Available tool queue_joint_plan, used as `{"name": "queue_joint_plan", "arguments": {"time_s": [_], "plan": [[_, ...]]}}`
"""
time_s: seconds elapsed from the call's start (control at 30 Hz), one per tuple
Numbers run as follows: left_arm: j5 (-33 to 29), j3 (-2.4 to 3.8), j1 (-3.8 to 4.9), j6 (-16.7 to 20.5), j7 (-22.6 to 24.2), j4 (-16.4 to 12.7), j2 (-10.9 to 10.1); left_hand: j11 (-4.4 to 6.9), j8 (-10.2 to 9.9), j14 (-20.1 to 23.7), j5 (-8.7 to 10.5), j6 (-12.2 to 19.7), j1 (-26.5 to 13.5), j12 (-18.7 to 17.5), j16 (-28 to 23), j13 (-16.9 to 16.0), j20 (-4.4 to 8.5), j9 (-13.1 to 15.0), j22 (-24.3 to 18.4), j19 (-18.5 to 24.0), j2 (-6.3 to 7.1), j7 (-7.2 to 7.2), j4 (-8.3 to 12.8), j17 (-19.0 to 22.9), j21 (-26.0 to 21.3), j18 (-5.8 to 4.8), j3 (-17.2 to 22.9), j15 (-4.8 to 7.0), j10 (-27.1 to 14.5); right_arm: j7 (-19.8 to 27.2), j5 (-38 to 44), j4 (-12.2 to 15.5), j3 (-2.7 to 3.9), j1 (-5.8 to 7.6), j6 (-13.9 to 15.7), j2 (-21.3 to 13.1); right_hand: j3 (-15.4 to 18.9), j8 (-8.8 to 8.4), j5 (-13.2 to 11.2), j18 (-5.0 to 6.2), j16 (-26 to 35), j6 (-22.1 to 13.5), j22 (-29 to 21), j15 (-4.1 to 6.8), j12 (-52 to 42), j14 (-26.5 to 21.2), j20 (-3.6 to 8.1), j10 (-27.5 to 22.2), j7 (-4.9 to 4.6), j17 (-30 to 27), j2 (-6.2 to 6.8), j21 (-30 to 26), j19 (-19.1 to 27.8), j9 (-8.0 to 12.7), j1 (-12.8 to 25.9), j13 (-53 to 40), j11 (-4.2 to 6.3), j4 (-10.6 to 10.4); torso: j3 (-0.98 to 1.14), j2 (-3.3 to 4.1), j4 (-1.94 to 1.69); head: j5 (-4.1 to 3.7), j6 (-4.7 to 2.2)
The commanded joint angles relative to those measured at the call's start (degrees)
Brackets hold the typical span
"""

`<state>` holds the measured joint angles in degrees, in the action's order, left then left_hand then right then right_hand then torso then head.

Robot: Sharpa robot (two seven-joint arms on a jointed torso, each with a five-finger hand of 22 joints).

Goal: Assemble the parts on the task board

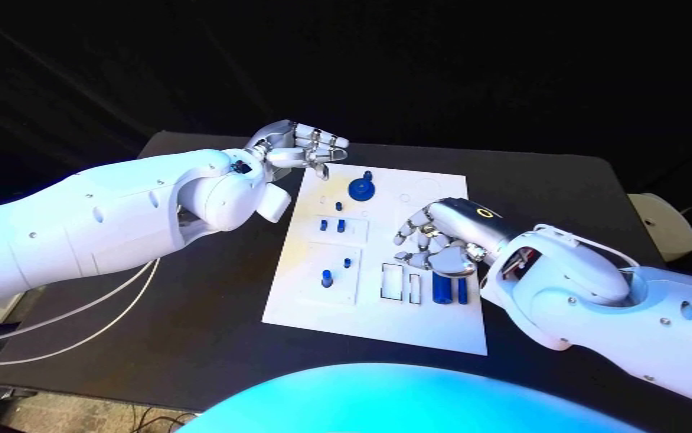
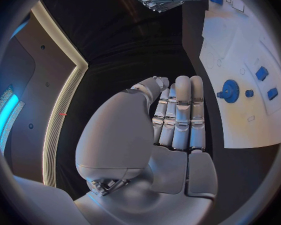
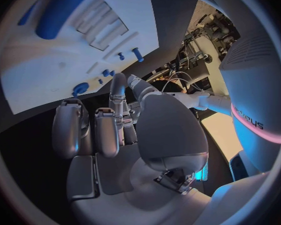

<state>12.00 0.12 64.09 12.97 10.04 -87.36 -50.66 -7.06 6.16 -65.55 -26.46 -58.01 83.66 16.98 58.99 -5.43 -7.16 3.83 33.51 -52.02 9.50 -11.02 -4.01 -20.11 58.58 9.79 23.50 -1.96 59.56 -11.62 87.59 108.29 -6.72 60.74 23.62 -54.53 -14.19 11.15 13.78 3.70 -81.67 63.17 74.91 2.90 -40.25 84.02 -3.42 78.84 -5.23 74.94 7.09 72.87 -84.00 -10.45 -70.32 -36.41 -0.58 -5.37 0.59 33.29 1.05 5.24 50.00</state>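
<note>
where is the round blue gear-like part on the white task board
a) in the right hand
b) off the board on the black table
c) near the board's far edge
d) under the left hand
c: the round blue gear-like part lies on the white task board near its far edge, with neither hand touching it.

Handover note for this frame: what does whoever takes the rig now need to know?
Left robot hand: holds nothing, fingers together, off the far-left corner of the white rectangular task board.
Right robot hand: fingers curled, nothing visibly held, over the board's right side.
Small blue plastic parts all sit on the board, including the round blue gear-like disc.
Done: cannot tell. Left: assembly.
</note>
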Motion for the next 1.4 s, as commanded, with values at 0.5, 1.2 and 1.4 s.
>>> {"name": "queue_joint_plan", "arguments": {"time_s": [0.5,1.2,1.4], "plan": [[-0.4,-0.29,0.02,-0.8,0.6,-0.8,-0.5,0.08,0.2,0.3,0.23,0.3,-0.2,0.5,-0.3,-0.1,0.00,0.1,-0.2,0.4,-0.40,-0.07,0.1,0.1,-0.4,0.85,-0.3,-0.12,-0.4,-14.1,1.1,4.0,-0.73,-3.37,-0.2,-10.3,11.5,2.87,6.0,-1.03,-4.0,-2.5,11.6,0.24,-28.1,4.5,0.29,-1.9,0.16,7.0,-1.11,2.8,-1.4,-6.4,2.1,-31.0,-0.09,-6.9,-0.27,-0.93,1.30,-5.21,0.00],[-0.6,-0.37,0.01,-1.0,0.5,-1.1,-0.7,0.08,0.2,0.3,0.22,0.3,-0.3,0.5,-0.3,-0.1,-0.02,0.1,-0.2,0.4,-0.46,-0.07,0.1,0.1,-0.4,0.84,-0.4,-0.13,-0.4,-21.0,4.2,-0.7,-0.79,-7.34,0.4,-3.4,15.4,3.36,6.5,-1.14,-4.9,-2.4,11.7,0.37,-30.5,4.7,0.41,-0.5,0.43,8.5,-1.63,3.5,-1.6,-7.9,1.8,-34.2,0.11,-10.4,-0.34,-0.89,1.27,-5.38,0.00],[-0.6,-0.38,0.01,-1.1,0.5,-1.1,-0.7,0.08,0.2,0.3,0.22,0.3,-0.3,0.5,-0.3,-0.1,-0.02,0.1,-0.2,0.4,-0.46,-0.07,0.1,0.1,-0.4,0.84,-0.4,-0.13,-0.4,-21.2,4.0,-1.5,-0.79,-7.72,0.3,-2.0,15.6,3.38,6.5,-1.15,-5.0,-2.4,11.7,0.37,-30.6,4.7,0.42,-0.5,0.43,8.7,-1.74,3.6,-1.7,-8.0,1.7,-34.3,0.11,-10.6,-0.36,-0.85,1.32,-5.21,0.00]]}}
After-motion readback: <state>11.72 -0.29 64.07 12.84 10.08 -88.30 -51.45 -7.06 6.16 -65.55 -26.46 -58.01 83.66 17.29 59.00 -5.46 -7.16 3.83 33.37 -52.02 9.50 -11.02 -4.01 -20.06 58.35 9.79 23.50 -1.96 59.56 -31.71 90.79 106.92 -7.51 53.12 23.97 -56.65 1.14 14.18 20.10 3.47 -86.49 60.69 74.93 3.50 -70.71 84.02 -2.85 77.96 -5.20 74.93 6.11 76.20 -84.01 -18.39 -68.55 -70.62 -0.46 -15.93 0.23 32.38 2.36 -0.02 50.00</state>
